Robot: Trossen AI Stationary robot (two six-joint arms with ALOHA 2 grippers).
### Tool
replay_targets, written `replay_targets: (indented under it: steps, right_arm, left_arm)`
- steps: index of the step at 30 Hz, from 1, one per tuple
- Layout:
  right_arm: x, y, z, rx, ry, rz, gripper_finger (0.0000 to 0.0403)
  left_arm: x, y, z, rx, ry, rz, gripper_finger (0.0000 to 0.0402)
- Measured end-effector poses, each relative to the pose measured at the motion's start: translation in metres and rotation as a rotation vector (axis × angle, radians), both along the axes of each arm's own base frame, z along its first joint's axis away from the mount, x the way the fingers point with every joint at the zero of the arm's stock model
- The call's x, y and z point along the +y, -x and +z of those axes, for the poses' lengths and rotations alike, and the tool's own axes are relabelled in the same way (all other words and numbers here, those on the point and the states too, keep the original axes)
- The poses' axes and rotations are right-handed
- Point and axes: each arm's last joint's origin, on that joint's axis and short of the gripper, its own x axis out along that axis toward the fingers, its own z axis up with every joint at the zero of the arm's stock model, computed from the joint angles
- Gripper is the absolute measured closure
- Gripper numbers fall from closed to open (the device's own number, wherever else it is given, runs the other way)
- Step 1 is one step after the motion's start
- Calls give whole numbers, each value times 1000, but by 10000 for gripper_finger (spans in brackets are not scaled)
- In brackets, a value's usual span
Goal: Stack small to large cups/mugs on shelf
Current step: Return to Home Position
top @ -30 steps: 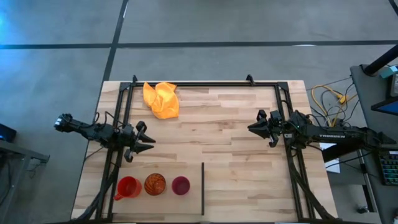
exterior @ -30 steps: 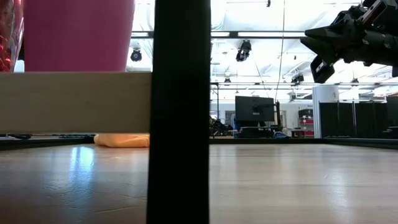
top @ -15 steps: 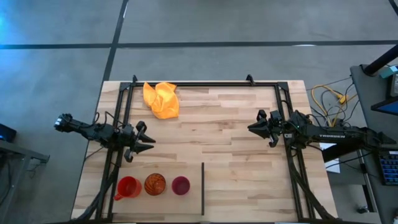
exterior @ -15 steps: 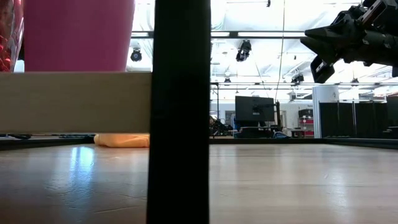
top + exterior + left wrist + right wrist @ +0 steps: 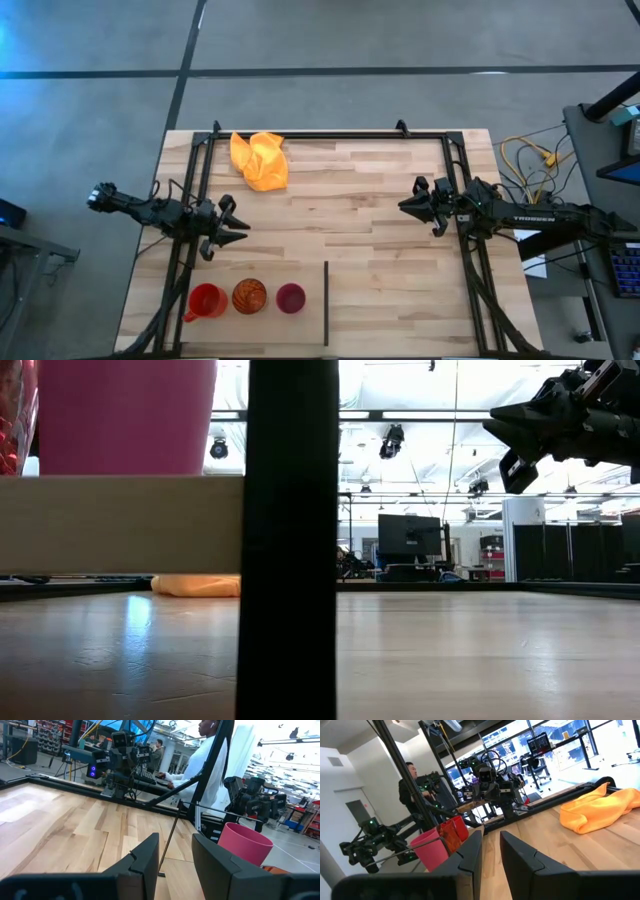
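Overhead and level views of the wooden tabletop with both arms drawn back to its sides.

The three cups stand upright in one row on a raised shelf along the tabletop's camera-side edge, towards the left arm's corner. The red mug is nearest the left edge, with its handle pointing that way. The orange patterned tumbler stands just beside it in the middle. The magenta cup comes last, near the dark upright that closes the shelf. None is nested in another. In the low view the magenta cup rests on the pale shelf board, clear of the tabletop beneath.

The left gripper hangs above the tabletop, just inside the left frame rail and well apart from the cups. Its fingers stand a narrow gap apart with nothing between them. The right gripper hangs above the tabletop just inside the right edge and points inward. Its fingers also show a narrow gap and hold nothing.

A crumpled yellow-orange cloth lies near the far edge, towards the left corner.
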Motion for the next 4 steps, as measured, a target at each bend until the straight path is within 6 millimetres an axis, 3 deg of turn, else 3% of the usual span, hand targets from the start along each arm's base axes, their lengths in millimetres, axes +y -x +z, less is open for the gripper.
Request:
replay_targets:
  steps: [4]
  right_arm:
    - [0, 0, 0, 0, 0, 0, 339]
  left_arm:
    - [0, 0, 0, 0, 0, 0, 299]
